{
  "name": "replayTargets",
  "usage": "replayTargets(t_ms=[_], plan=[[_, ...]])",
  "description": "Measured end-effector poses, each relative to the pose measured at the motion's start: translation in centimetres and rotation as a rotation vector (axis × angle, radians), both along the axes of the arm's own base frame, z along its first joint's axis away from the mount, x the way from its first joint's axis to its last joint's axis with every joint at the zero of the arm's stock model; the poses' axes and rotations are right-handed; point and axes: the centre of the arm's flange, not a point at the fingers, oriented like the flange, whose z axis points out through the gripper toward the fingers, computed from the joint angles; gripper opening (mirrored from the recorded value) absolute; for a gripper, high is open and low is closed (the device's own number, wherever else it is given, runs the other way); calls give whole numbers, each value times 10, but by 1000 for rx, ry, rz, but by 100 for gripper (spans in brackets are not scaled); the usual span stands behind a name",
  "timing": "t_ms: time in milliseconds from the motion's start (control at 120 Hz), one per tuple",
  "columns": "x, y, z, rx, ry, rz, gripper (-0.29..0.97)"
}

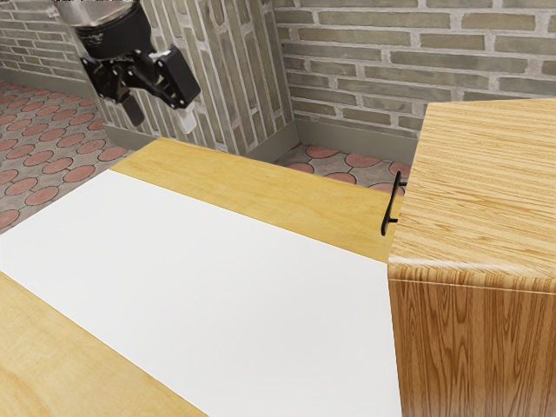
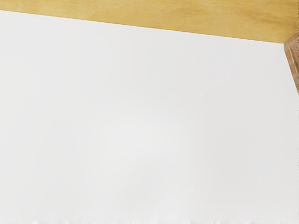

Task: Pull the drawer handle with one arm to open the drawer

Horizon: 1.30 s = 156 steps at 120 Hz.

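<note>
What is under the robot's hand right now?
The white mat on the wooden table lies below the gripper. The tabletop under the mat is covered, so it cannot be seen.

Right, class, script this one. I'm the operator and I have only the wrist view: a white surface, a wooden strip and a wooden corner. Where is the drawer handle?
Observer: The drawer handle is a thin black bar sticking out from the side of the wooden cabinet, at the exterior view's right.
Operator: Is my gripper near it?
Observer: No. The gripper hangs high at the exterior view's upper left, well clear of the handle.
Operator: Is it holding anything?
Observer: Nothing. Its fingers stand apart, open.
</note>
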Motion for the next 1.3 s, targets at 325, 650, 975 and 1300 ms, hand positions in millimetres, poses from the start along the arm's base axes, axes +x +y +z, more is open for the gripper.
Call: replayTargets(t_ms=[325,650,975,1300], plan=[[19,7,-30,-21,71,19,68],[40,-16,-55,-166,51,25,68],[49,-48,-87,-455,-46,103,68],[92,-75,-113,-572,-45,190,67]])
